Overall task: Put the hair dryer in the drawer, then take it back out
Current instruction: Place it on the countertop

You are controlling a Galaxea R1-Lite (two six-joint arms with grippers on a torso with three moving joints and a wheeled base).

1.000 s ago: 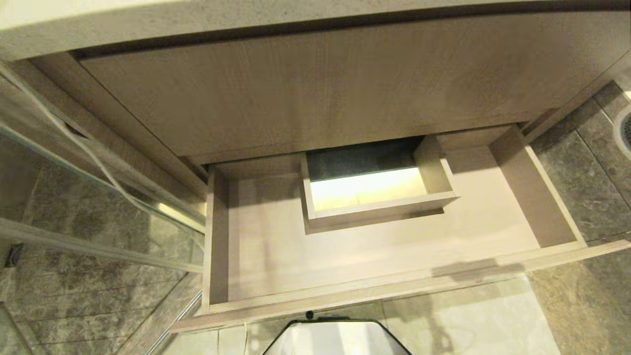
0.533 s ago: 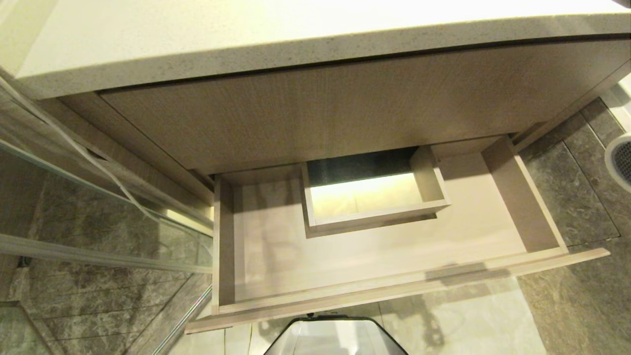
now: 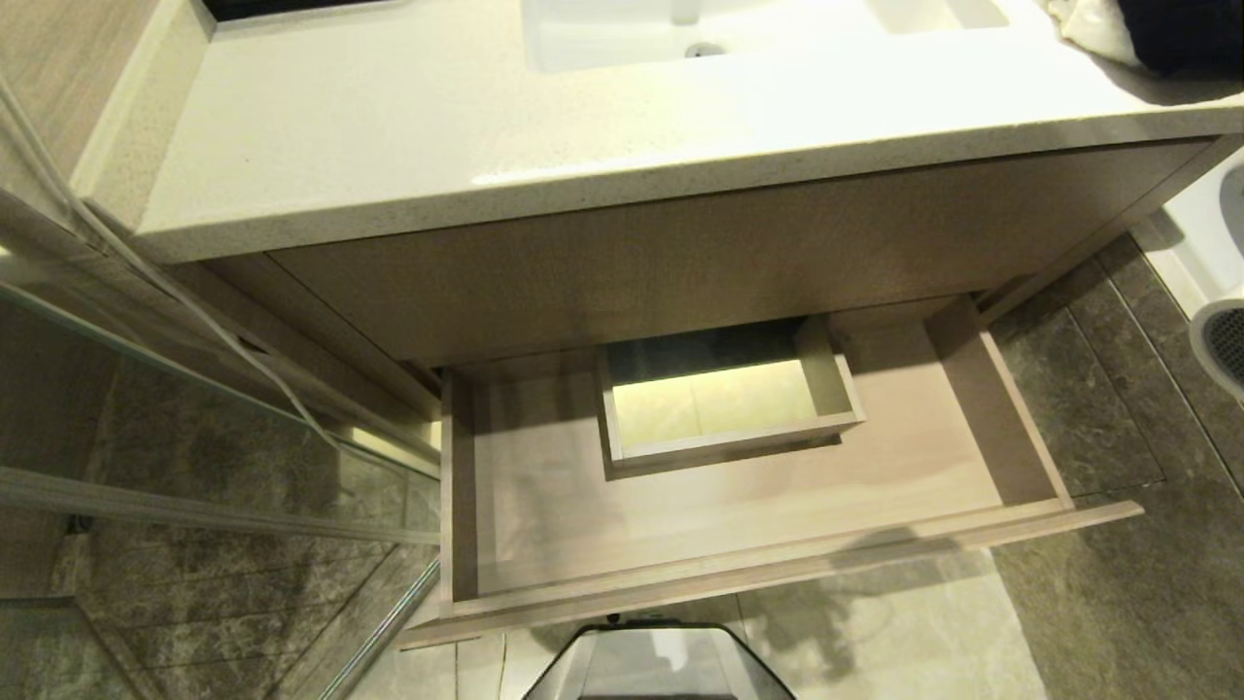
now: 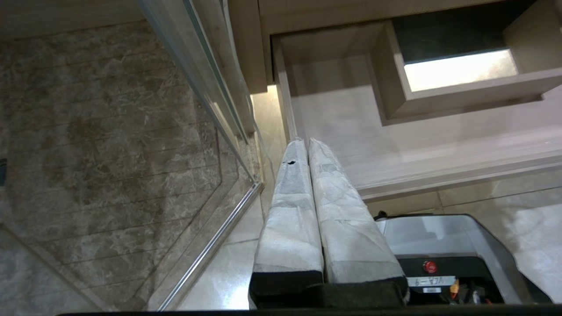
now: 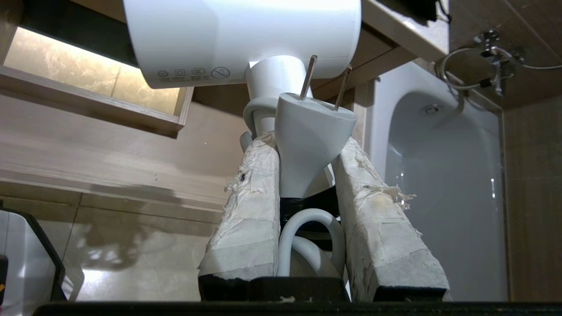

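Note:
The drawer (image 3: 748,576) is pulled out under the vanity, and its floor is bare around the walled cut-out (image 3: 724,408). The hair dryer (image 5: 241,39) is a white barrel with small printed marks, held up to the right of the drawer. My right gripper (image 5: 305,145) is shut on the hair dryer's plug (image 5: 309,145) and a loop (image 5: 307,228) of its cord. In the head view only the grille end of the hair dryer (image 3: 1226,345) shows, at the right edge. My left gripper (image 4: 306,142) hangs shut and empty by the drawer's (image 4: 439,162) front left corner.
A pale stone counter (image 3: 486,126) with a sink basin (image 3: 680,29) tops the vanity; a white cloth (image 3: 1093,24) lies at its back right. A glass shower panel (image 3: 194,389) stands to the left, a bathtub (image 5: 439,175) to the right. My base (image 3: 661,666) sits before the drawer.
The head camera has risen: the whole scene slid down and shrank, and the counter top and sink came into view. The drawer stays open with nothing in it.

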